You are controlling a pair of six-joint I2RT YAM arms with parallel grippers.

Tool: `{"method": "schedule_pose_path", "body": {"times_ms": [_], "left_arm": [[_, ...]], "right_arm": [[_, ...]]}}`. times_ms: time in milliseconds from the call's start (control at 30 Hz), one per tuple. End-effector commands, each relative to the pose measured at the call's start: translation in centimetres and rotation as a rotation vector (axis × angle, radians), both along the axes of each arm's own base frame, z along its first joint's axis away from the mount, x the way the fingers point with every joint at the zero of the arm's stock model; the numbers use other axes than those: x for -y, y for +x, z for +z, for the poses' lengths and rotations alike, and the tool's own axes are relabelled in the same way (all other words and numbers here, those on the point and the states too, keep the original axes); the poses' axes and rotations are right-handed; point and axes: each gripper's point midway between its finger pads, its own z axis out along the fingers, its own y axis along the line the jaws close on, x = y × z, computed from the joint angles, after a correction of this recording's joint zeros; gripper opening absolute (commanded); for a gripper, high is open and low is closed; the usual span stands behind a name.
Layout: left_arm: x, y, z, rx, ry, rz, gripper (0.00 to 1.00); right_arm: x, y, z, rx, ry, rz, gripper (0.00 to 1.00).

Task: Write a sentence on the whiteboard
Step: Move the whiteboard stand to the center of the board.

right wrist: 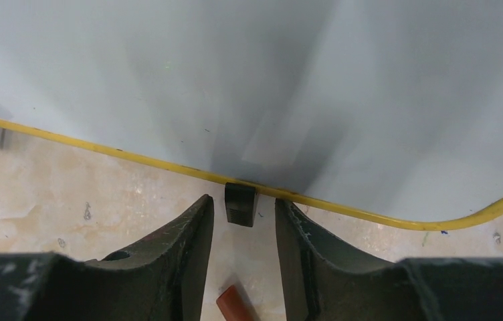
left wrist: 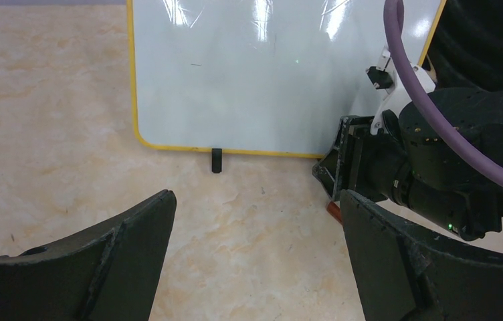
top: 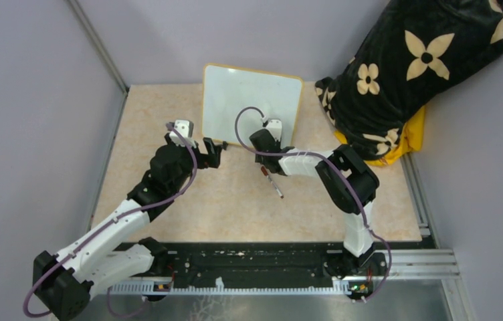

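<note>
The whiteboard (top: 252,100) stands upright at the back of the table, its yellow-framed face (left wrist: 255,73) bare apart from faint specks; the sentence is not in view. A marker (top: 273,183) lies on the table in front of it. My right gripper (top: 260,148) hovers low by the board's bottom edge (right wrist: 342,204). It is open to a narrow gap (right wrist: 243,204), in line with a black foot (right wrist: 240,212), and the marker's red-brown end (right wrist: 235,306) lies untouched between the jaws. My left gripper (top: 212,152) is wide open (left wrist: 255,200) over bare table left of it.
A black blanket with cream flowers (top: 409,73) is heaped at the back right over something yellow (top: 413,137). Purple walls close in the left, back and right. A black rail (top: 255,267) runs along the near edge. The board's other foot (left wrist: 217,160) rests on the table.
</note>
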Motion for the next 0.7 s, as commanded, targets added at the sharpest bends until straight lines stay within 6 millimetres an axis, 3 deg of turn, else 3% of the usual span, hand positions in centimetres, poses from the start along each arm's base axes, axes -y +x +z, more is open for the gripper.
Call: {"method": "schedule_pose_path", "body": {"times_ms": [0, 667], "left_arm": [[0.5, 0.1, 1.6, 0.023, -0.022, -0.013, 0.99], [0.7, 0.2, 1.2, 0.014, -0.017, -0.017, 0.99]], "right_arm": [[-0.8, 1.6, 1.4, 0.053, 0.015, -0.017, 0.38], [1.0, 0.7, 0.4, 0.049, -0.034, 0.009, 0.15]]}}
